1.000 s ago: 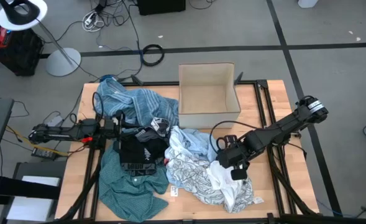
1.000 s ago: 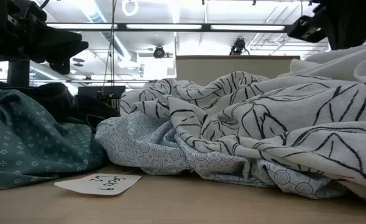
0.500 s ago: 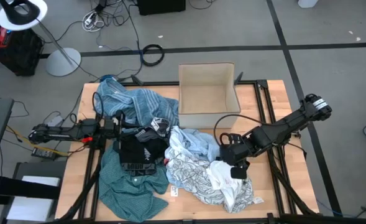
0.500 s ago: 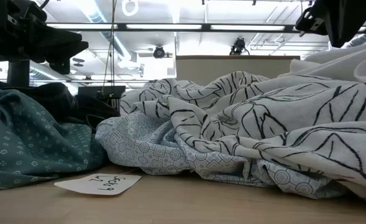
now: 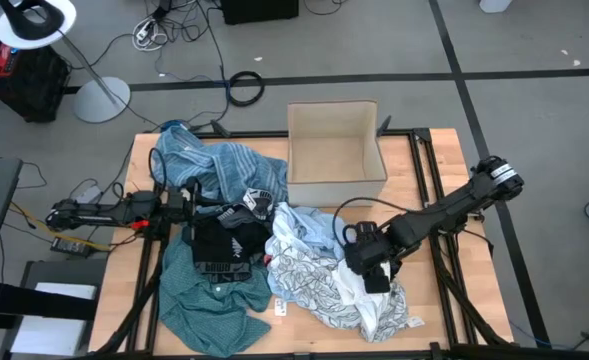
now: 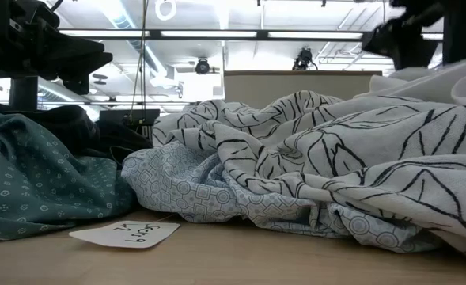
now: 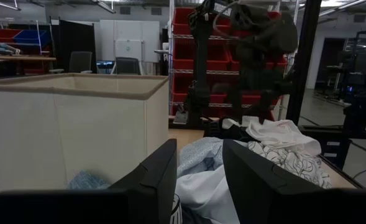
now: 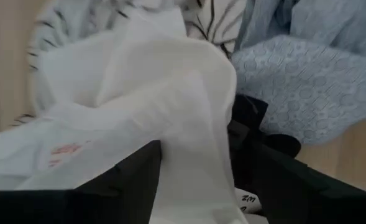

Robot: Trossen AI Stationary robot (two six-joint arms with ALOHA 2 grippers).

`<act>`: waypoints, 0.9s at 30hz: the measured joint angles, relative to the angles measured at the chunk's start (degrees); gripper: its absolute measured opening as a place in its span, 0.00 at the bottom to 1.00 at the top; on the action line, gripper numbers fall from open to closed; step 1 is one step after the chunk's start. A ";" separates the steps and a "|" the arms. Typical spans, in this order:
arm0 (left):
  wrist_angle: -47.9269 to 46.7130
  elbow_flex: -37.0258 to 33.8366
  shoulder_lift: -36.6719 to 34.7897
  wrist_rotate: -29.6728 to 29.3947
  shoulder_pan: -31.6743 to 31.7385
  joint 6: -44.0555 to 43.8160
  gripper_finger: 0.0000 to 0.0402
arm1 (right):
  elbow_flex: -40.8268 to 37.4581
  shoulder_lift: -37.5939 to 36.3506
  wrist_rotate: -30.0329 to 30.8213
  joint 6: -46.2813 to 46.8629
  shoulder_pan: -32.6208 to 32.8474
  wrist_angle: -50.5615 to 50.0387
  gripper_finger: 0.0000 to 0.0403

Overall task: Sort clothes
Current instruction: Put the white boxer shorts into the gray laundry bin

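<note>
Fingers [image 8: 139, 180] of right gripper [image 5: 367, 272] closing over white garment [image 8: 164, 106], lower centre of frame, gripping nothing; risk: snagging pale blue shirt [image 5: 309, 228] underneath.

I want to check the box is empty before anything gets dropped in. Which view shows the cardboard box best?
The high view: it looks straight down into the cardboard box and shows its bare floor. The left wrist view shows only an outer wall and rim. The low view shows just its top edge behind the clothes. The right wrist view misses it.
</note>
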 joint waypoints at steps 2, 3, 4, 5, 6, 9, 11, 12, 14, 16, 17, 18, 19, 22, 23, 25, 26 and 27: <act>0.00 -0.01 -0.01 0.01 0.00 0.02 0.34 | 0.00 1.14 -0.01 -0.27 0.00 -0.15 0.54; 0.00 0.00 0.01 0.00 0.01 0.00 0.34 | 0.00 1.43 -0.18 -0.77 0.00 -0.16 0.50; 0.00 0.01 0.00 0.01 0.01 0.02 0.34 | 0.00 1.49 -0.59 -1.09 0.00 -0.15 0.43; 0.00 0.01 -0.01 0.01 0.00 0.02 0.34 | 0.00 1.46 -1.31 -1.30 0.04 -0.31 0.36; 0.00 -0.01 0.01 -0.01 -0.01 0.01 0.34 | 0.00 1.26 -2.13 -1.33 0.04 -0.75 0.27; 0.00 -0.01 -0.01 0.00 -0.02 0.02 0.34 | 0.00 -0.23 -3.39 -0.98 0.04 -2.56 0.05; 0.00 -0.01 -0.01 0.00 -0.01 0.02 0.34 | 0.00 -1.75 -3.32 0.49 0.04 -4.18 0.05; 0.00 0.01 -0.01 -0.01 0.00 0.02 0.34 | 0.00 -2.58 -3.01 1.26 0.04 -4.98 0.04; 0.00 0.01 0.01 -0.01 -0.01 0.02 0.34 | 0.00 -4.48 -1.92 2.29 0.04 -6.66 0.02; 0.00 0.01 0.00 0.01 -0.02 0.01 0.34 | 0.00 -6.81 -0.54 3.06 0.04 -7.70 0.02; 0.00 -0.01 0.01 -0.01 -0.01 0.02 0.34 | 0.00 -8.00 0.30 3.71 0.04 -7.78 0.02; 0.00 0.00 -0.01 0.00 -0.02 0.01 0.34 | 0.00 -9.13 0.94 4.14 0.04 -7.79 0.02; 0.00 0.01 0.01 0.00 -0.01 0.01 0.34 | 0.00 -10.34 1.78 4.47 0.02 -7.77 0.02; 0.00 0.00 -0.01 0.00 -0.02 0.02 0.34 | 0.00 -13.79 4.88 5.19 0.00 -7.79 0.01; 0.00 0.00 0.00 -0.01 0.01 0.01 0.34 | 0.00 -14.81 5.93 5.20 0.00 -7.77 0.01; 0.00 0.01 -0.01 0.01 -0.02 0.00 0.34 | 0.00 -16.69 8.60 5.20 -0.03 -7.65 0.01; 0.00 -0.01 0.01 0.01 0.00 0.02 0.34 | 0.00 -17.54 9.95 5.20 -0.15 -7.59 0.01; 0.00 -0.01 0.01 0.01 0.01 0.00 0.34 | 0.00 -18.34 10.95 5.18 -0.40 -7.59 0.01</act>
